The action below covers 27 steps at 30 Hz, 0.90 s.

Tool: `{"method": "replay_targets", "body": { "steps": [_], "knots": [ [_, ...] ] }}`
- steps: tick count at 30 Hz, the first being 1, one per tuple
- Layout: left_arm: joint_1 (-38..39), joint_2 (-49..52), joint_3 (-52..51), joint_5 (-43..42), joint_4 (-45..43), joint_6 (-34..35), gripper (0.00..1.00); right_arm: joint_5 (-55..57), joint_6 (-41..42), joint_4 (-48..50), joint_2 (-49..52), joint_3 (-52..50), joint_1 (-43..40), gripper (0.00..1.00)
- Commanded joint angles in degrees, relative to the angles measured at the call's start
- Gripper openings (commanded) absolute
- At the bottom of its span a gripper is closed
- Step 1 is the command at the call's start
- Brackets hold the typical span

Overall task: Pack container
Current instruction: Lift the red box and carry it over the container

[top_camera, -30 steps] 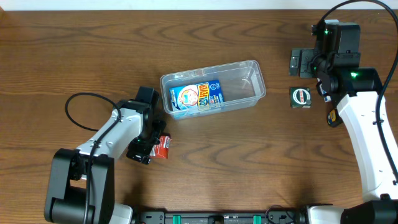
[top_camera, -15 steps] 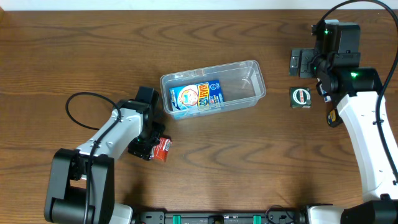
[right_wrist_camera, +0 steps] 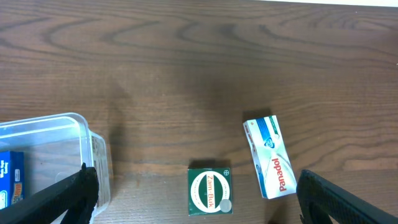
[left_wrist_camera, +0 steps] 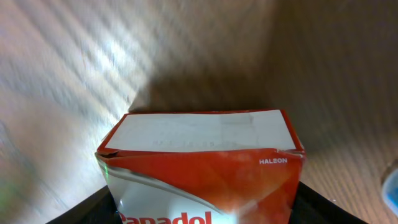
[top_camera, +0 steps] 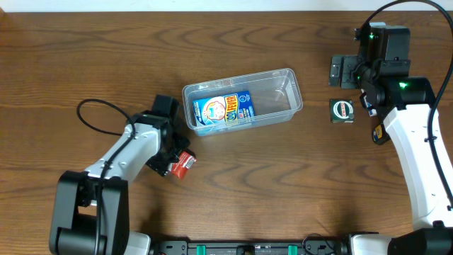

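The container [top_camera: 287, 83], a clear shallow tub, lies mid-table with a blue box [top_camera: 223, 110] in its left half. My left gripper [top_camera: 172, 161] is partly open around a red Panadol box [top_camera: 184, 165] just below the tub's left end. In the left wrist view the red box [left_wrist_camera: 202, 162] fills the space between the jaws [left_wrist_camera: 205, 214]. My right gripper [top_camera: 344, 71] is open and empty, to the right of the tub. The tub's right end also shows in the right wrist view [right_wrist_camera: 93, 146].
A green Zam-Buk box [top_camera: 342, 110] lies right of the tub; it also shows in the right wrist view [right_wrist_camera: 210, 190]. A white and blue Panadol box [right_wrist_camera: 268, 157] lies beside it. A black cable [top_camera: 92, 117] loops left of the left arm.
My left gripper has shifted slightly up toward the tub with the red box, which has tilted a little. The right arm has not moved.
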<state>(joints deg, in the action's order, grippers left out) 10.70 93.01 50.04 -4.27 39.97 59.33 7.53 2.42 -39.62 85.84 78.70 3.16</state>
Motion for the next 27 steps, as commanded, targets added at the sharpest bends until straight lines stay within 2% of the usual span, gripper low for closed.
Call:
{"method": "replay_targets", "body": {
  "steps": [1,5,14,16,22,27],
  "knots": [
    [-1.7,-2.2,0.5,1.3,-0.3,-11.3,0.72,0.4,0.5,0.0,-0.4,0.3,-0.1,0.99],
    [-3.2,-3.4,0.5,1.3,-1.1,-18.6,0.71,0.4,0.5,0.0,-0.4,0.3,-0.1,0.99],
    [-4.4,-8.4,2.3,1.3,-1.5,-27.2,0.66,0.4,0.5,0.0,-0.4,0.3,-0.1,0.99],
    [-4.4,-10.5,3.5,1.3,-1.5,-28.8,0.62,0.4,0.5,0.0,-0.4,0.3,-0.1,0.99],
    [-4.4,-17.2,10.6,1.4,0.8,-32.2,0.60,0.4,0.5,0.0,-0.4,0.3,-0.1,0.99],
    [-4.4,-18.2,19.9,0.8,4.4,-32.4,0.59,0.4,0.5,0.0,-0.4,0.3,-0.1,0.99]
  ]
}}
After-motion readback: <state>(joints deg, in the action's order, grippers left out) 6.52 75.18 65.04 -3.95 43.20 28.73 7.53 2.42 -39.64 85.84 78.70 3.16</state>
